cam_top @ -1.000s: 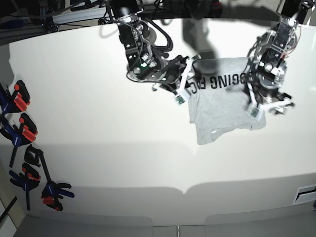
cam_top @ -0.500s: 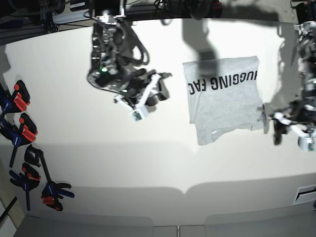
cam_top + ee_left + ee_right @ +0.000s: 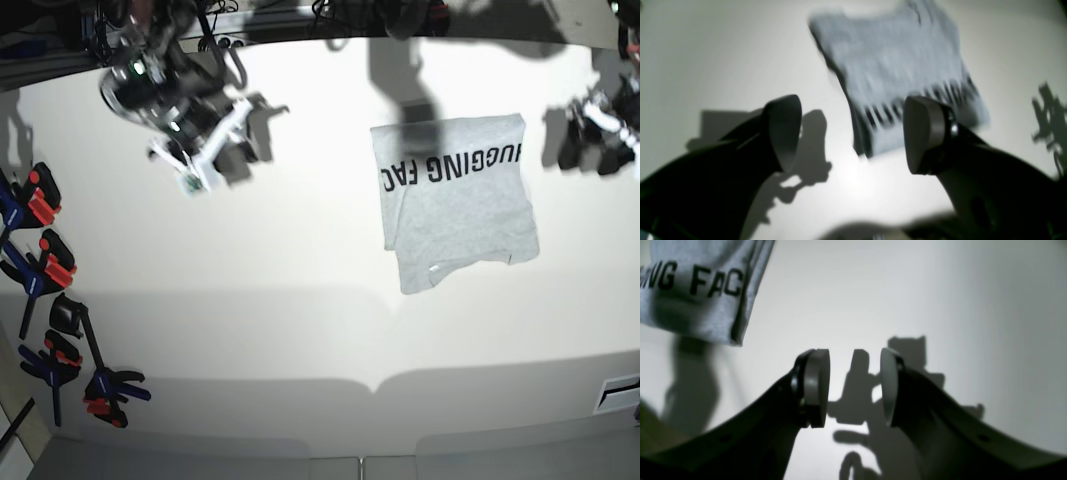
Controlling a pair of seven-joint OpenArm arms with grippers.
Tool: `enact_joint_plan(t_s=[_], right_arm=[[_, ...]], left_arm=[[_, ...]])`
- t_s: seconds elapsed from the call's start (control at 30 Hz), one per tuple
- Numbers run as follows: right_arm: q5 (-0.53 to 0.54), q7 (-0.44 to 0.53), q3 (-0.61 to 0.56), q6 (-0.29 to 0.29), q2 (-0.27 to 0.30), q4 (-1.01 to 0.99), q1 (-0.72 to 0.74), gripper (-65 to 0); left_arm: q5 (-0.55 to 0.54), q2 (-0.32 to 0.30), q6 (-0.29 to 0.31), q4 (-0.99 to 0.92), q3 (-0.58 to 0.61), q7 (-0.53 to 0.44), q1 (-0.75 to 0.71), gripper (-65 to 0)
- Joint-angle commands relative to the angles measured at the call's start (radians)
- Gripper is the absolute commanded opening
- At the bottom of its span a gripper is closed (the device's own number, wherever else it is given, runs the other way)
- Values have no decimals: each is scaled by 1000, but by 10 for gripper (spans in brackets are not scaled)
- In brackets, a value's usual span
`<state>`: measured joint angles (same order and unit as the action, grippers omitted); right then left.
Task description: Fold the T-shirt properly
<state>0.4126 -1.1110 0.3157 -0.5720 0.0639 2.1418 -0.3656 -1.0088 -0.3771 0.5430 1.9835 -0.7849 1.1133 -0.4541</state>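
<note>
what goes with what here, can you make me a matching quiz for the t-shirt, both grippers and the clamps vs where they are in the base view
Things:
1. T-shirt
2. left gripper
3. right gripper
4. clamps

Places in the base view:
a. along the left edge of the table
b. upper left, open, over bare table
c. right of centre, lying folded, black lettering up
d. far right edge, open, beside the shirt and off it

Pairs: 1-c, 2-d, 3-b, 4-a
</note>
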Motion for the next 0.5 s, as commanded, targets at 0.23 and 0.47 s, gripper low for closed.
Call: enact_joint_plan(t_s=[0.23,0.47], right_arm=[[211,-69,209,-5,111,180,-306,-415],[304,-85,246,-10,244,172,-639,-415]], left_arm=[[-102,-20,54,16,-14,73,-278,-205],[-100,-23,148,14,-13,61,-568,-205]])
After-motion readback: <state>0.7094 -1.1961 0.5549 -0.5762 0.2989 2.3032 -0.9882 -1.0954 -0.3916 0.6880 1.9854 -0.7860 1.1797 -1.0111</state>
